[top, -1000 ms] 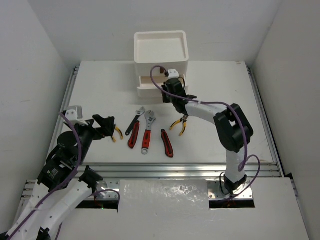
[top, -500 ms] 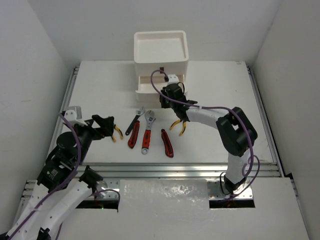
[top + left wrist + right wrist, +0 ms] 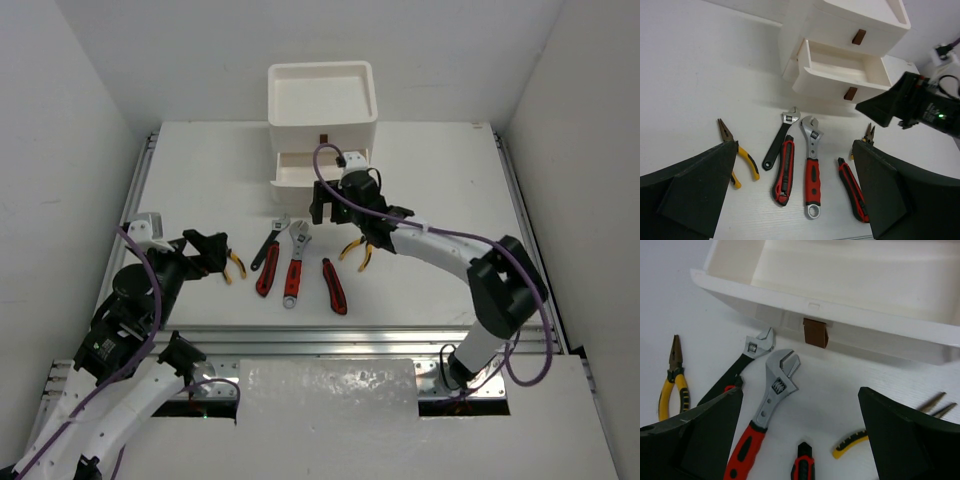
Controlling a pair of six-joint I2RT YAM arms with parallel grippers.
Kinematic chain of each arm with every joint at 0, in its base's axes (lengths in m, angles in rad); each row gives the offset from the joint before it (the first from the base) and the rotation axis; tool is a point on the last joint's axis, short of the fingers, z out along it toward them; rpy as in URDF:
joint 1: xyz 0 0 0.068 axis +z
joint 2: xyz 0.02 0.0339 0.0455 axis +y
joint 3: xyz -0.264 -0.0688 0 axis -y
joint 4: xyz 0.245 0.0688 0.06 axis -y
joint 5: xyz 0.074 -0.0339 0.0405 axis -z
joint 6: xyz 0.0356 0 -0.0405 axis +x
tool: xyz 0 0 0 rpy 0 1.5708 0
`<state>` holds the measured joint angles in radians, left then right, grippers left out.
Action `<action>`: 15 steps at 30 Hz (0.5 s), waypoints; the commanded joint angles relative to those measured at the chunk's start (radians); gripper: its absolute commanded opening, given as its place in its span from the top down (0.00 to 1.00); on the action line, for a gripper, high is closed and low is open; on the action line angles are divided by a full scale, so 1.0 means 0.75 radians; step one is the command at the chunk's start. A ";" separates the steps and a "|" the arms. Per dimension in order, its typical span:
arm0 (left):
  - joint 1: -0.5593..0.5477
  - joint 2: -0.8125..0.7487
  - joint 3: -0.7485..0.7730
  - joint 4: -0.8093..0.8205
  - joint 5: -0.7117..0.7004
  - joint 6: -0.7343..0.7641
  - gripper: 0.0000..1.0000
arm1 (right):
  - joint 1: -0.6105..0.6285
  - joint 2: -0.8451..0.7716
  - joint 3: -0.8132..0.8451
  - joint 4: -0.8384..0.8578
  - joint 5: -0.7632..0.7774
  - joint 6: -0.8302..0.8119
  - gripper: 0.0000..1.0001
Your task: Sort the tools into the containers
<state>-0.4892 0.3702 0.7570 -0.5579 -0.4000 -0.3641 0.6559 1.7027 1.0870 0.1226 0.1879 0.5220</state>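
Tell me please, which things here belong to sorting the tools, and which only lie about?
Job: drawer unit, open drawer, black-handled wrench, red-handled wrench, left yellow pliers, right yellow pliers, left red-handled tool, right red-handled tool.
Lying about: purple cable, metal rail, white sheet at the near edge.

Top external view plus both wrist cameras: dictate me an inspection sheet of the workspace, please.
Surface: white table, with the tools lying loose in a row.
Job's things: drawer unit at the far edge, nothing in its top tray. The lower drawer is pulled out, and nothing is seen inside. On the table are yellow pliers, black-handled wrench, red-handled tool, red-handled wrench, second red-handled tool and second yellow pliers.
Clutter: nothing seen.
Grippers: left gripper open and empty, beside the yellow pliers. Right gripper open and empty, before the drawer.
Cables: purple cables loop along both arms.
Surroundings: white walls and a metal rail.
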 commanded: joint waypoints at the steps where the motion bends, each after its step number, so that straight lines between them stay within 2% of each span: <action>1: 0.014 -0.003 -0.001 0.040 -0.019 0.007 0.00 | 0.033 -0.163 -0.003 -0.090 0.089 -0.043 0.01; 4: 0.014 -0.001 0.001 0.034 -0.039 -0.003 0.00 | 0.089 -0.241 -0.024 -0.214 0.138 -0.076 0.01; 7: 0.014 0.005 0.005 0.026 -0.056 -0.011 0.00 | 0.101 -0.309 -0.056 -0.286 0.030 -0.013 0.01; 10: 0.014 0.009 0.003 0.026 -0.062 -0.014 0.00 | 0.099 -0.380 -0.101 -0.301 -0.250 -0.033 0.01; 11: 0.014 0.012 0.003 0.024 -0.062 -0.016 0.00 | 0.097 -0.401 -0.146 -0.209 -0.368 -0.041 0.01; 13: 0.014 0.018 0.003 0.024 -0.062 -0.018 0.00 | 0.095 -0.444 -0.230 -0.178 -0.436 -0.019 0.01; 14: 0.014 0.020 0.003 0.022 -0.064 -0.018 0.00 | 0.097 -0.432 -0.206 -0.253 -0.441 -0.011 0.01; 15: 0.014 0.024 0.003 0.024 -0.064 -0.018 0.00 | 0.103 -0.369 -0.096 -0.357 -0.358 0.003 0.01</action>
<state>-0.4892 0.3729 0.7570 -0.5655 -0.4370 -0.3721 0.7296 1.3991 0.9394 -0.0834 -0.0185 0.5034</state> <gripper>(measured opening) 0.996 0.986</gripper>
